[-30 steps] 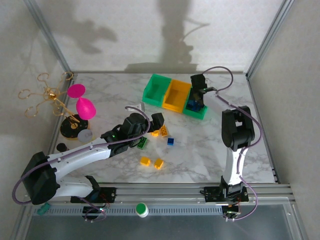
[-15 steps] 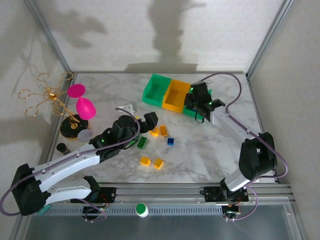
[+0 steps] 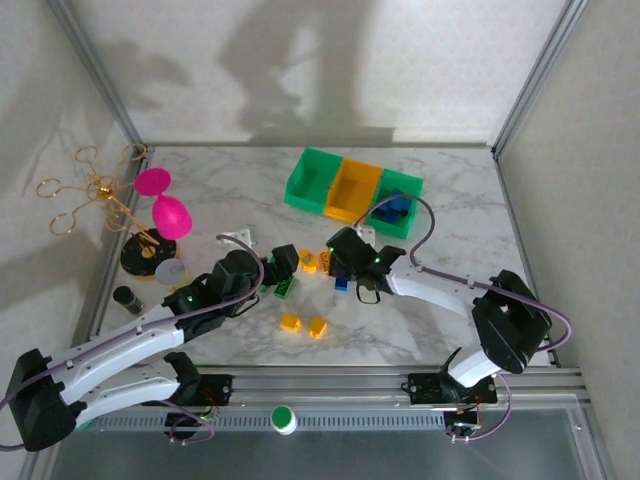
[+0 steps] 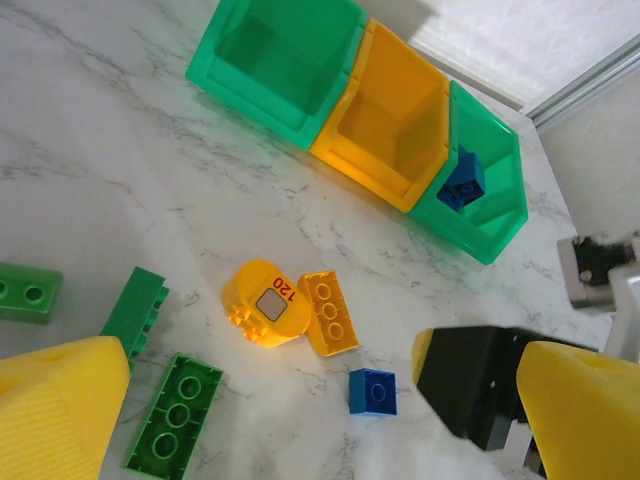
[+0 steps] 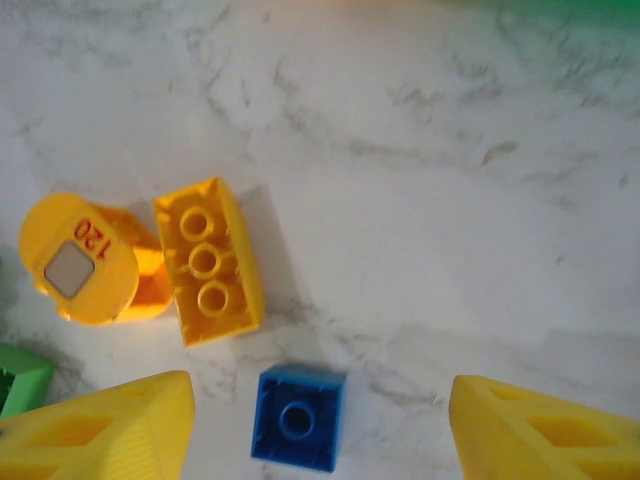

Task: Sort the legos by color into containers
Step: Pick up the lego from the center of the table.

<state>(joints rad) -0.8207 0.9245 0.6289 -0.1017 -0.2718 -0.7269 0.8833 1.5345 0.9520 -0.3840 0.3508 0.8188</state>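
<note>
The containers [image 3: 352, 190] stand in a row at the back: green, yellow-orange, green. A blue lego [image 4: 462, 185] lies in the right green bin [image 4: 480, 215]. My right gripper [image 5: 321, 405] hangs open over a small blue lego [image 5: 298, 415], which lies between the fingers and apart from both. Beside it are an orange brick [image 5: 210, 260] and a round orange piece [image 5: 85, 260]. My left gripper [image 4: 320, 440] is open and holds nothing, above green legos [image 4: 172, 415]. From above, the left gripper [image 3: 283, 262] and right gripper [image 3: 338, 262] are close together.
Two more orange legos [image 3: 304, 325] lie nearer the front edge. Pink goblets [image 3: 165, 205] and a gold wire stand [image 3: 95, 190] occupy the left side. A black round base [image 3: 150, 252] sits beside them. Metal frame posts bound the table.
My right arm swung from the right green bin down to the loose blue lego, and its jaws widened. My left arm pulled back slightly toward the near left.
</note>
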